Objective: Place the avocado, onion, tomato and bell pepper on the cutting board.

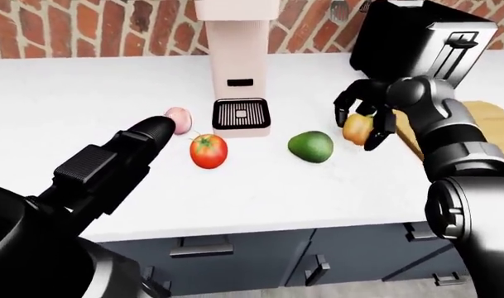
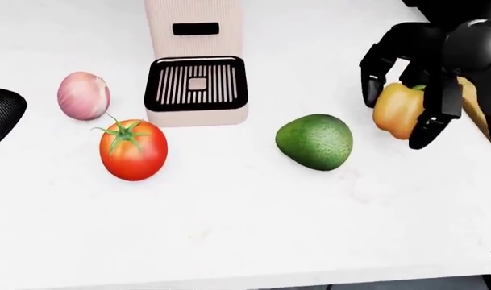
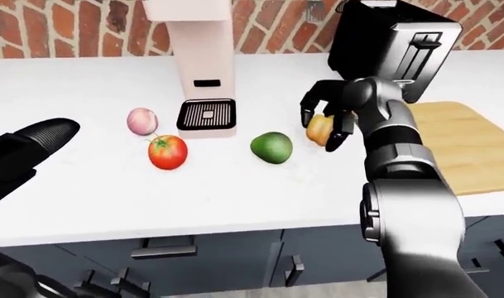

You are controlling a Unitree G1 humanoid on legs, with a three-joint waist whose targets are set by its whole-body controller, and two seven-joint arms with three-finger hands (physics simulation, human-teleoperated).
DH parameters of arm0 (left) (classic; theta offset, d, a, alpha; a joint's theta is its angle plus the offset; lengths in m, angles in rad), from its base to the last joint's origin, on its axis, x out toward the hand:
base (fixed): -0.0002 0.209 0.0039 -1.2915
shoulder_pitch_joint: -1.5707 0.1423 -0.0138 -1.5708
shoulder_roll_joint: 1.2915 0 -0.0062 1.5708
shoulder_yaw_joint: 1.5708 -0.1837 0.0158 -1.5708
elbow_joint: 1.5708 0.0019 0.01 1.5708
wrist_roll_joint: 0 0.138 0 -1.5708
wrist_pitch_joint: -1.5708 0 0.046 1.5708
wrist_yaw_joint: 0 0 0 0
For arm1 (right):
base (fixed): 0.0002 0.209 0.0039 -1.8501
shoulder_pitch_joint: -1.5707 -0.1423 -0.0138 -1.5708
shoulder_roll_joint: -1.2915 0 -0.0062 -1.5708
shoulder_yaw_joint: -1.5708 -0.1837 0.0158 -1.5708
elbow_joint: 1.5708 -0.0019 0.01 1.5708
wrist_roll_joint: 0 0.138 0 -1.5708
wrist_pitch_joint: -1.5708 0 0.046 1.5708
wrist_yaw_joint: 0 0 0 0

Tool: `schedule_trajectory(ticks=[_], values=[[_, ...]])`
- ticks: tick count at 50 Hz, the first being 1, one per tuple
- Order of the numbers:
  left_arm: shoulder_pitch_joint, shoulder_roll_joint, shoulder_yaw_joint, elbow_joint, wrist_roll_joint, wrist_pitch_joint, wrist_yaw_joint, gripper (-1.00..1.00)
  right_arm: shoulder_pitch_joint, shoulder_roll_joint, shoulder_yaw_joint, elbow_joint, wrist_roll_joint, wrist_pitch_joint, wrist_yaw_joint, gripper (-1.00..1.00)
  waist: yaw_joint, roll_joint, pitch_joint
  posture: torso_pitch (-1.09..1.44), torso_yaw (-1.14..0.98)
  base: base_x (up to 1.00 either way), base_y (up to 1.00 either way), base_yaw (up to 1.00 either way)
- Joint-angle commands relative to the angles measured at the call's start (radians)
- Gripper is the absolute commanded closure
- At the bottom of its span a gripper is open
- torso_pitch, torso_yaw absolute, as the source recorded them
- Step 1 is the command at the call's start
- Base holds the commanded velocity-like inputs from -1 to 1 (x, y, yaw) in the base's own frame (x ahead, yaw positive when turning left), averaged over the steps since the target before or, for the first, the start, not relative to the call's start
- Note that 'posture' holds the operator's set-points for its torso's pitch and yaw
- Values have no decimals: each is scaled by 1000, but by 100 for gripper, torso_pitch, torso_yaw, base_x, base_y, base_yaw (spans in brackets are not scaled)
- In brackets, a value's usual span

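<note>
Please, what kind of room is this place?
Most likely a simulated home kitchen: a white counter with dark cabinet drawers under it, a brick wall behind, and a black toaster beside a wooden cutting board.

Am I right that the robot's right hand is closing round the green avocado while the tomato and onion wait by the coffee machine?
Not quite: the right hand is around the bell pepper, as the head view shows. The avocado lies untouched; the rest stands.
</note>
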Motion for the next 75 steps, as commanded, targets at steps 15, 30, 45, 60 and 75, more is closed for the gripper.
schedule_trajectory(ticks=[15,30,45,60,75], values=[[-132,105,33,98,-52,-1,-107,-100,-107,-103,-58,-219,64,-55,20,100,-7,1,-15,0,0,0,0,0],[-255,349,184,433,-204,23,18,-100,-75,-121,-65,-270,83,-41,62,100,-16,22,-12,0,0,0,0,0],[-389,523,209,715,-118,51,31,-100,-47,-124,-68,-294,89,-24,92,100,-22,30,-11,0,0,0,0,0],[-522,650,176,1271,6,80,195,-100,-25,-120,-68,-294,92,-21,99,100,-26,41,-18,0,0,0,0,0],[-821,650,85,2008,-55,-46,392,-100,4,-121,-74,-308,105,-17,110,100,-27,37,-35,0,0,0,0,0]])
